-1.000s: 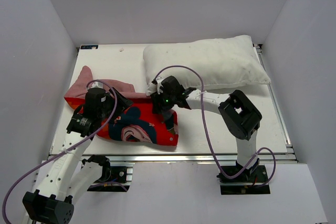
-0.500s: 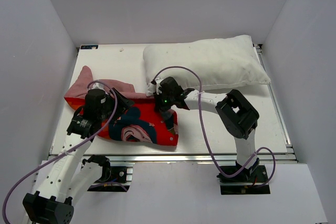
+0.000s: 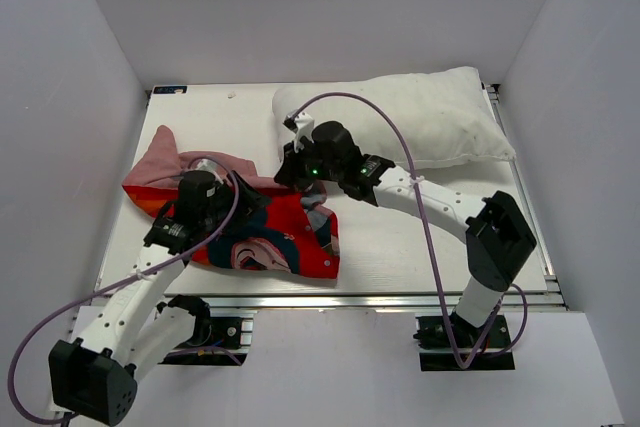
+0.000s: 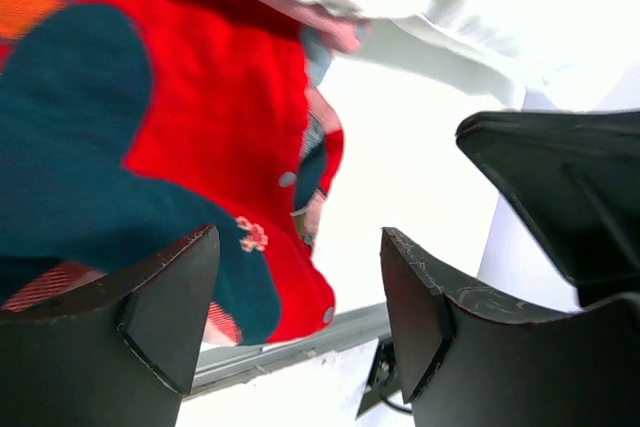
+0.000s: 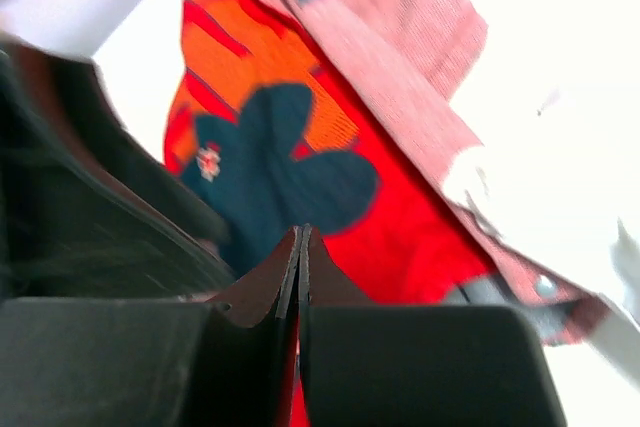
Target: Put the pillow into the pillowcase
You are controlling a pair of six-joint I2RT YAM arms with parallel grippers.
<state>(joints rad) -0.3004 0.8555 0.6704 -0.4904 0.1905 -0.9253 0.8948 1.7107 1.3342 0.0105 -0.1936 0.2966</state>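
Observation:
The white pillow (image 3: 400, 122) lies across the back right of the table. The red pillowcase (image 3: 270, 242) with navy-haired faces lies crumpled at the front left, its pink lining (image 3: 165, 162) turned out at the far end. My right gripper (image 3: 288, 175) hovers between the two, shut, with nothing between its fingers (image 5: 300, 229); below it spread the pillowcase (image 5: 400, 217) and the pillow's corner (image 5: 560, 147). My left gripper (image 3: 235, 212) stands open just over the pillowcase (image 4: 220, 97), nothing between its fingertips (image 4: 300, 237).
White walls close in the table (image 3: 400, 247) on three sides. An aluminium rail (image 3: 330, 297) runs along the near edge. The right arm's purple cable (image 3: 400, 137) arcs over the pillow.
The right gripper has shut and pulled back and up toward the pillow, leaving the pillowcase's near-right edge where it was. The left gripper has shifted slightly right, still open.

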